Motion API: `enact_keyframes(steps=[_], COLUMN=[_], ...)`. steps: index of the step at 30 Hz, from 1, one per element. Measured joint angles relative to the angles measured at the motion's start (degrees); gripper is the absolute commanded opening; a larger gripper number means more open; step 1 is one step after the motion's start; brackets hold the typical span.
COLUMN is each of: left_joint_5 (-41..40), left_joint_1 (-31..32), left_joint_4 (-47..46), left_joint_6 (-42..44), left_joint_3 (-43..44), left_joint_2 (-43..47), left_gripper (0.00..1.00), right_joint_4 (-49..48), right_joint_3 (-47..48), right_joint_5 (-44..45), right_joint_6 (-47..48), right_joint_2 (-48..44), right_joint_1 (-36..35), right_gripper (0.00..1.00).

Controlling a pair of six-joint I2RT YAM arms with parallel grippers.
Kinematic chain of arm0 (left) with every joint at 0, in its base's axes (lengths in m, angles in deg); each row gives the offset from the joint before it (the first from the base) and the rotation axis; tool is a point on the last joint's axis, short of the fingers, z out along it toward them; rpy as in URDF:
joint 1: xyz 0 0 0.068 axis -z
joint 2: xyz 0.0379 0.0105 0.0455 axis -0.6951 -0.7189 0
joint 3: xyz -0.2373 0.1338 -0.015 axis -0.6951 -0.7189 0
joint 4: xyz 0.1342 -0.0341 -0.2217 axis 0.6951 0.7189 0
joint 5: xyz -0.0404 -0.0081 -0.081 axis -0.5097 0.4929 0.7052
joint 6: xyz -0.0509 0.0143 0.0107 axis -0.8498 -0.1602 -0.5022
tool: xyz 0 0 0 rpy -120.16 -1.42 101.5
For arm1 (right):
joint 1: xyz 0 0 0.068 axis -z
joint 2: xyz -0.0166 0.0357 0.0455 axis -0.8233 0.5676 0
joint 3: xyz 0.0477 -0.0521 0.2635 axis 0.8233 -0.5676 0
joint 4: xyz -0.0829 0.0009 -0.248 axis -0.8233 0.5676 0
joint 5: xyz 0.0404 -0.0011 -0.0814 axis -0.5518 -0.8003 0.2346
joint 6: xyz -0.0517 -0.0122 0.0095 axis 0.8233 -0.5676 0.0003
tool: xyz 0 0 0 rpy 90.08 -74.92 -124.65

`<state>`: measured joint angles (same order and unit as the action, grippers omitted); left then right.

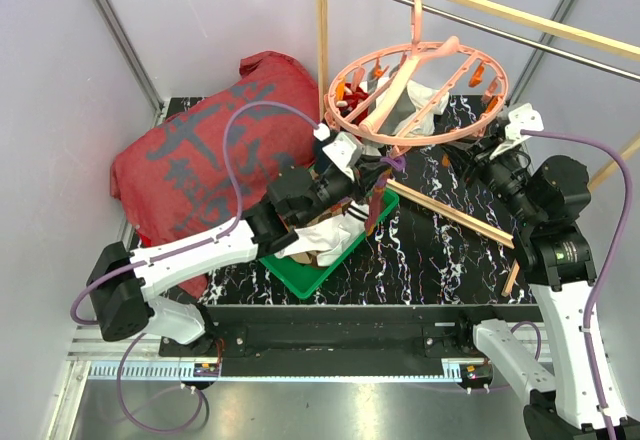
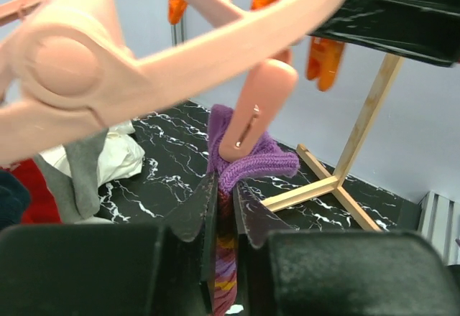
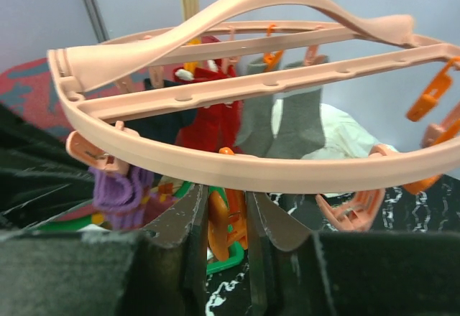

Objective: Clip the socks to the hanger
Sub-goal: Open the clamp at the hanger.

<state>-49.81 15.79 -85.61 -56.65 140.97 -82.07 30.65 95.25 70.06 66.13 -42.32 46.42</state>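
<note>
Hanger [image 1: 420, 142] seen from above: one pink ring. Two arms reach up to it, the left gripper [image 1: 385, 172] under its near-left rim and the right gripper [image 1: 480, 150] at its right rim.

Left wrist: the fingers clamp one purple-orange striped sock [image 2: 226, 258], whose cuff touches one pink clip [image 2: 255, 111] beneath the hanger.

Right wrist: two grey socks [image 3: 255, 118], one red sock [image 3: 212, 122] and one navy sock [image 3: 162, 126] hang inside the ring. The jaws pinch one orange clip [image 3: 226, 222] below its rim.
</note>
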Motion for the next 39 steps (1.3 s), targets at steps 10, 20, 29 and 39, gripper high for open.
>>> enact_keyframes(steps=[10, 20, 29, 39], left_joint_5=[12.57, 17.25, 16.68, 3.21], left_joint_1=[-10.03, -11.52, -11.52, -12.31], left_joint_4=[4.15, 9.99, 19.39, 30.16], left_joint_6=[-1.46, -1.75, 0.92, -1.33], left_joint_3=[7.08, 4.48, -7.19, -12.59], left_joint_2=[-4.98, -1.29, 17.55, 10.93], left_gripper=[0.62, 0.95, 0.91, 0.70], right_joint_4=[2.12, 0.76, -1.57, -2.93], right_joint_3=[-0.17, -2.43, -4.37, -5.79], right_joint_5=[-4.35, -5.29, -6.23, -6.32], right_joint_6=[-8.37, -15.15, -18.16, -18.69], right_joint_2=[-1.81, -2.62, -1.25, -1.20], right_joint_1=[0.00, 0.00, 0.00, 0.00], right_gripper=[0.15, 0.14, 0.14, 0.14])
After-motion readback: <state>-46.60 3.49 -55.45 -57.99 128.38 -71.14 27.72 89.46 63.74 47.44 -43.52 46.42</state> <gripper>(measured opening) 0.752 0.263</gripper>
